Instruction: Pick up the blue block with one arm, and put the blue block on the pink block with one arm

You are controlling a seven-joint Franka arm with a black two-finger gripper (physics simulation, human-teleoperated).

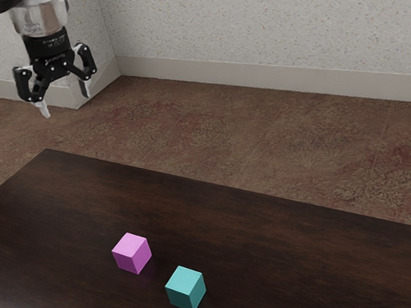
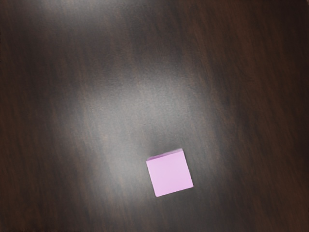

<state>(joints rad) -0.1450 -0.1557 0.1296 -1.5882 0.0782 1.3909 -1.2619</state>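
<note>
A teal-blue block rests on the dark wooden table near its front edge. Just beside it, toward the exterior view's left and a little farther back, sits the pink block, apart from the blue one. In the wrist view the pink block lies flat on the table, seen from straight above. My gripper hangs high at the exterior view's upper left, far above the table and well away from both blocks. Its black fingers are spread open with nothing between them.
The table's far edge runs diagonally across the exterior view, with brown carpet behind it. A speckled wall with a pale baseboard closes the room at the back.
</note>
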